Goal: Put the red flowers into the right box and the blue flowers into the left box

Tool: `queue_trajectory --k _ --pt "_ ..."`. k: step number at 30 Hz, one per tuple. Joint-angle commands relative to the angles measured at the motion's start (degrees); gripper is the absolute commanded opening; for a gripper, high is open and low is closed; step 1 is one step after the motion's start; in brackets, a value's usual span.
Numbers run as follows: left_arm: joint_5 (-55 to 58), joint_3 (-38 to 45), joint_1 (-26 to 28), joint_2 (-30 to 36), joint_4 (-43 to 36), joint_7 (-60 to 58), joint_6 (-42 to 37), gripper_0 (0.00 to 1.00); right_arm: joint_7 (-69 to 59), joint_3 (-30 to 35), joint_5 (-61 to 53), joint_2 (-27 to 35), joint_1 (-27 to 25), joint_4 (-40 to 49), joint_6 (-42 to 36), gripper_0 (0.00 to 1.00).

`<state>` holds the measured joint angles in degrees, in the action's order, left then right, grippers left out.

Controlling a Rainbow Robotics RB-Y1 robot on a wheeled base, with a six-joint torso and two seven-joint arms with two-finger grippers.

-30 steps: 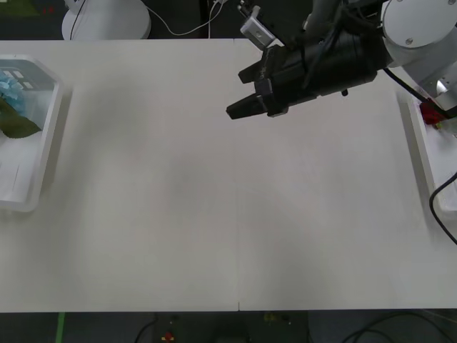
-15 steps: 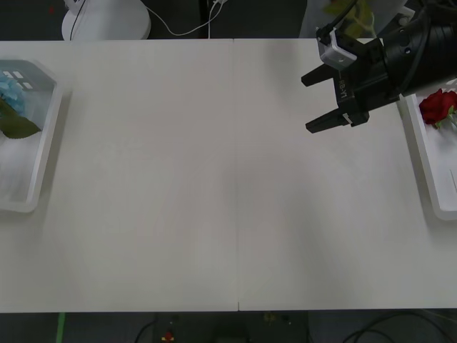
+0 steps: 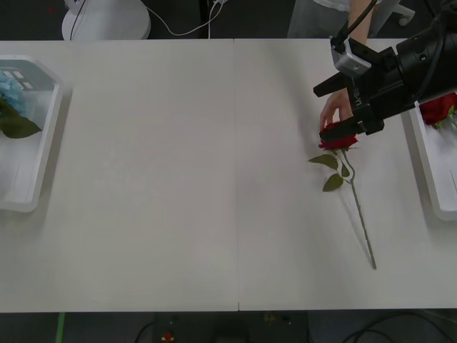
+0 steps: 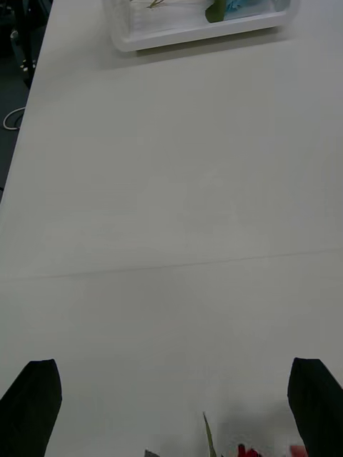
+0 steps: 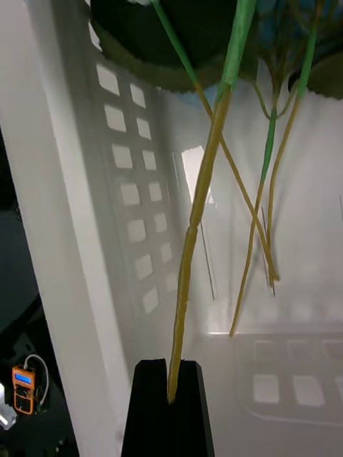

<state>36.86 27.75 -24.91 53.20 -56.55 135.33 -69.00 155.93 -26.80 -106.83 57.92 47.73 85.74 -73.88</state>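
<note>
Blue flowers are lying in the left box, where the left gripper is clamping one tan stem. Right of that box, a red rose is lying on the table, a person's hand touching it, the right gripper hovering spread above, the right box beyond holding another rose.

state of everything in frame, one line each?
right gripper: open, above the bloom of the red rose on the table
left gripper: shut on a tan stem, over the left box
red rose on the table: lying flat, a person's hand at its bloom
other red rose: in the right box
blue flowers: in the left box
</note>
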Motion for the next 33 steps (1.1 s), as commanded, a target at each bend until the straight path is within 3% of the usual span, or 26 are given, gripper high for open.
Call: queue_trajectory --k 1,5,6,7,8,9,11,16,26,33 --pt "-1.0 -3.1 3.8 3.1 -1.2 -5.8 1.3 0.00 -0.9 1.6 -0.8 2.0 -0.4 1.3 -0.7 0.92" --pt "-1.2 -5.5 6.9 3.1 -1.2 -6.6 5.1 0.00 -0.9 1.6 -0.8 2.0 -0.4 1.3 -1.4 0.92" --pt "-1.3 -5.9 7.4 3.1 -1.2 -6.7 6.3 0.06 -0.9 1.6 -0.8 2.0 -0.4 1.3 -1.6 0.92" --pt "-1.4 -6.0 7.6 3.1 -1.2 -6.7 6.7 0.22 -0.9 1.6 -0.7 2.0 -0.4 1.3 -1.6 0.92" --pt "-1.4 -6.4 7.8 3.1 -1.1 -6.7 7.3 0.56 -0.9 1.6 -0.4 2.1 -0.4 1.3 -1.9 0.92" --pt "-1.3 -6.3 7.9 3.1 -1.2 -6.7 7.3 0.81 -0.9 1.6 0.0 2.1 -0.4 1.3 -2.1 0.92" --pt "-1.0 -6.1 7.9 3.1 -1.2 -6.5 7.3 1.00 -0.9 1.6 0.7 2.1 -0.4 1.3 -2.3 0.92" --pt "0.4 -4.6 7.5 3.1 -1.2 -5.2 6.8 1.00 -6.0 1.6 2.6 2.0 -0.4 1.6 -3.9 0.92" --pt "18.1 5.5 6.3 3.1 -8.1 5.3 -11.2 1.00 -59.2 1.4 19.1 0.0 -0.4 11.5 -8.7 0.92" --pt "34.1 5.4 6.3 3.2 -9.8 4.8 -14.4 1.00 -78.8 1.4 33.1 -5.0 -0.4 9.5 -15.1 0.92"
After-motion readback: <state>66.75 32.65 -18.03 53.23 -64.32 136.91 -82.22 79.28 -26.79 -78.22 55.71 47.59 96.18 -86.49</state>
